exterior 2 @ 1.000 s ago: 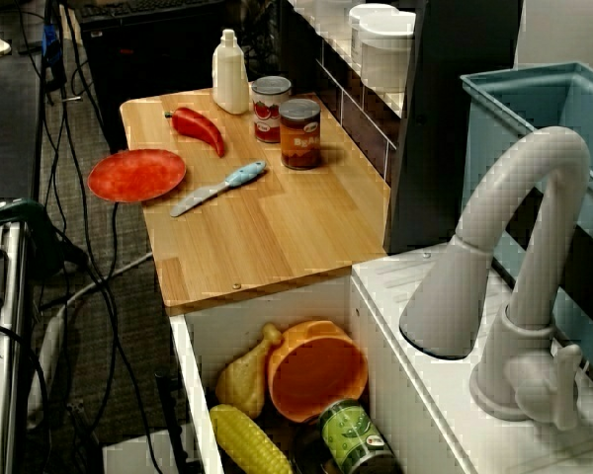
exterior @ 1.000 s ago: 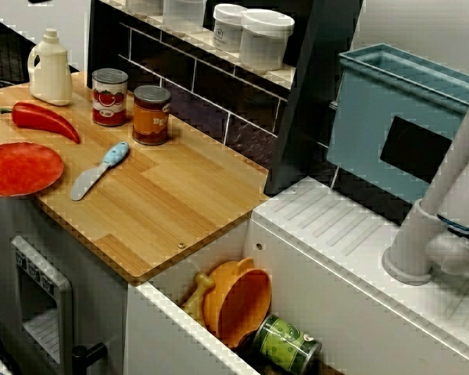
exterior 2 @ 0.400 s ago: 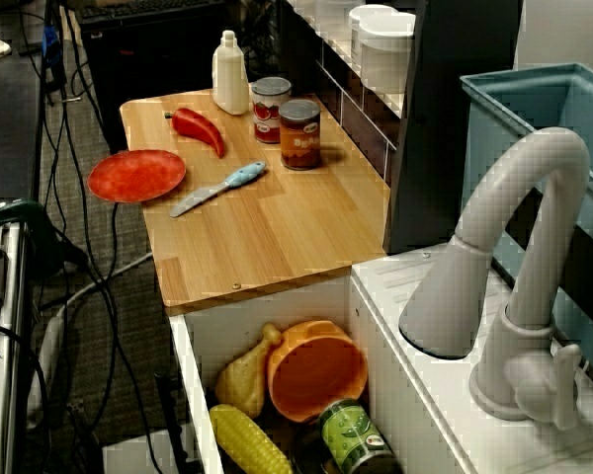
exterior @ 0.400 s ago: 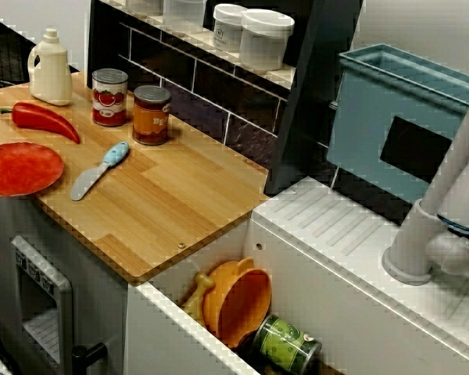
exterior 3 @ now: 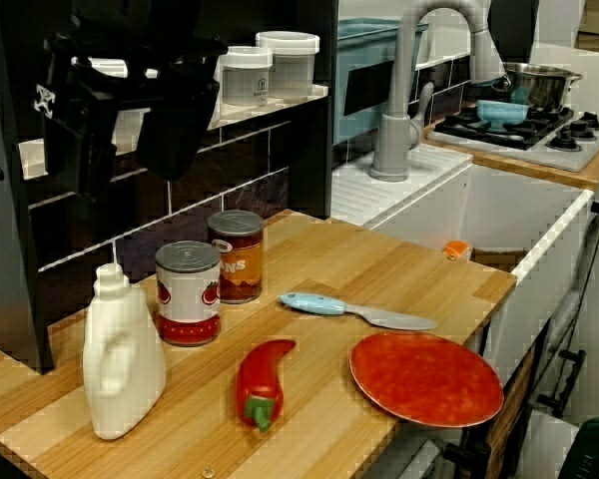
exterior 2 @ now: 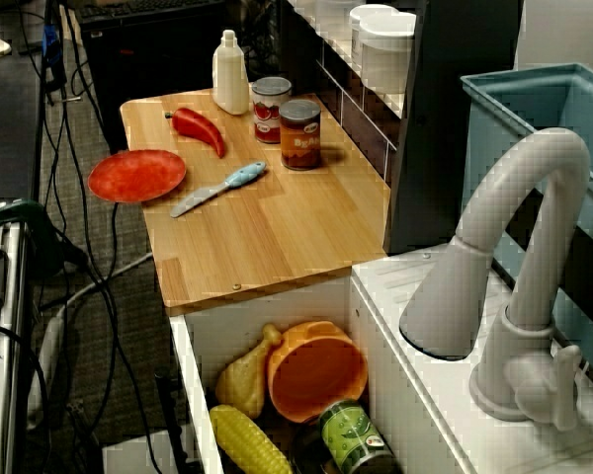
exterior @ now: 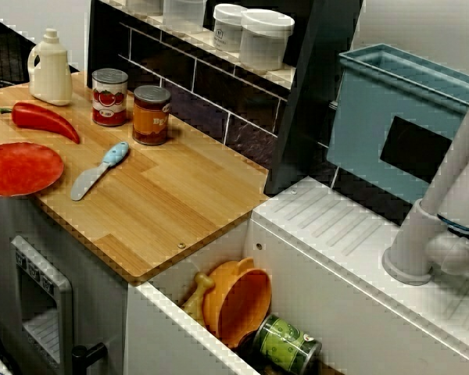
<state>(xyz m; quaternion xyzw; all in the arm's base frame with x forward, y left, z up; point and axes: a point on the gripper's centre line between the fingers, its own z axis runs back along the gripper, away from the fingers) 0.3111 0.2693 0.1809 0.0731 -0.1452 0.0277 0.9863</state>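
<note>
1. My gripper (exterior 3: 125, 165) is hanging wide open, holding nothing.
2. The bottle (exterior 3: 123, 364) and red can (exterior 3: 188, 292) are standing just below it.
3. I am keeping my height, off-centre between them.

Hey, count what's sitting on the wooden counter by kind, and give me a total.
Bottle: 1
Cans: 2
Pepper: 1
Knife: 1
Plate: 1
Total: 6
</note>
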